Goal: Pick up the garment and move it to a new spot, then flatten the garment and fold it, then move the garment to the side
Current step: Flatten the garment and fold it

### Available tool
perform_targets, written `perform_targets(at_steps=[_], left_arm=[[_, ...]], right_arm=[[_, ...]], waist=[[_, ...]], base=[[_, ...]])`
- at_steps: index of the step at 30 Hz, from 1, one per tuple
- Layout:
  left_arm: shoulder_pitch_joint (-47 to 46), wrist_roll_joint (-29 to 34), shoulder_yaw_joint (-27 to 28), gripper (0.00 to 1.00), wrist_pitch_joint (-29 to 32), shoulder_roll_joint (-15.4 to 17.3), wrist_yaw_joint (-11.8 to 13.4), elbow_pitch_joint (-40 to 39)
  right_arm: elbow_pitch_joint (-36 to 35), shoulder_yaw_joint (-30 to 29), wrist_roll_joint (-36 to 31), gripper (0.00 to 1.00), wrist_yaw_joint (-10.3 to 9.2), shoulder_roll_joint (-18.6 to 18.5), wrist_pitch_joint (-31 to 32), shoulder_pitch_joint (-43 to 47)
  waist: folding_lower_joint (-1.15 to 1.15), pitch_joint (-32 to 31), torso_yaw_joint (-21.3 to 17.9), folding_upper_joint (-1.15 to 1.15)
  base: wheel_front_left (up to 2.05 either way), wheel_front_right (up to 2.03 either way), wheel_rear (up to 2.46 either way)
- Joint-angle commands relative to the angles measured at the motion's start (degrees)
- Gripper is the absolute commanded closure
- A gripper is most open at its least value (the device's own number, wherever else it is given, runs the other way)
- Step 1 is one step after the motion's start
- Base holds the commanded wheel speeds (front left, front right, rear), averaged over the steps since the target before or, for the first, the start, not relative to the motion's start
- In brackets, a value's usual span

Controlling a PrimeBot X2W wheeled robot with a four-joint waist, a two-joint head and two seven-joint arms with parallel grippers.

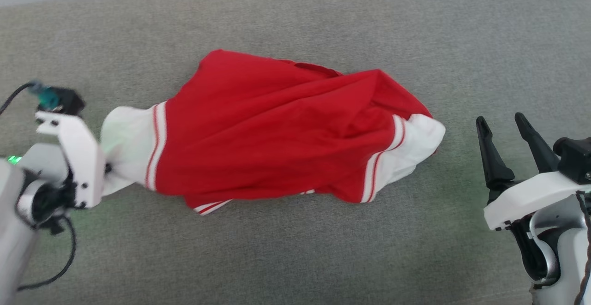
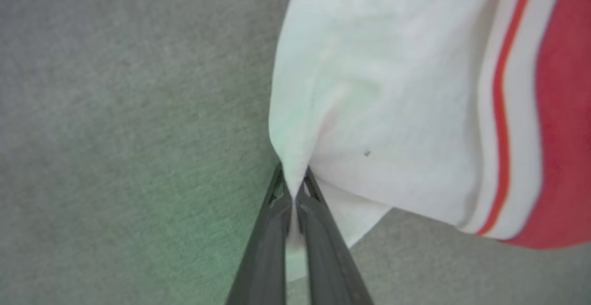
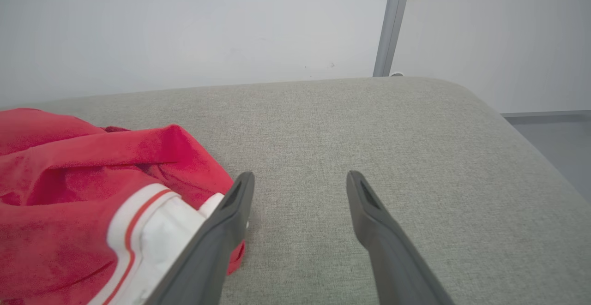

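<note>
my left end effector (image 2: 294, 178) pinched shut on white cuff (image 2: 392, 88) of garment (image 1: 277, 134): edge grip, likely for lift to new spot. garment bunched mid grey surface (image 1: 295, 259). my right end effector (image 3: 300, 180) wide, empty, just beside other cuff (image 1: 415, 143), likely next grab.
</note>
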Motion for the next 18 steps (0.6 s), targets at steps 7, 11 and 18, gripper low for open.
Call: perform_targets(at_steps=[7, 11, 18], left_arm=[[12.1, -3.1, 2.6, 1.0, 3.1, 5.1, 7.2, -6.5], [16.3, -3.6, 2.8, 1.0, 4.4, 6.3, 10.0, -9.7], [18.6, -4.3, 3.9, 0.56, 2.3, 6.7, 11.1, -14.0]], right_arm=[[0.6, 0.2, 0.5, 0.0, 0.0, -0.3, 1.9, 0.7], [0.9, 0.7, 1.0, 0.0, 0.0, -0.7, 2.9, 1.0], [-0.3, 2.9, 3.0, 0.0, 0.0, -1.3, 5.9, 1.4]], waist=[[0.0, -0.3, 1.5, 0.0], [0.0, -0.3, 1.9, 0.0], [0.0, -0.5, 2.4, 0.0]], base=[[0.0, 0.0, 0.0], [0.0, 0.0, 0.0], [0.0, 0.0, 0.0]])
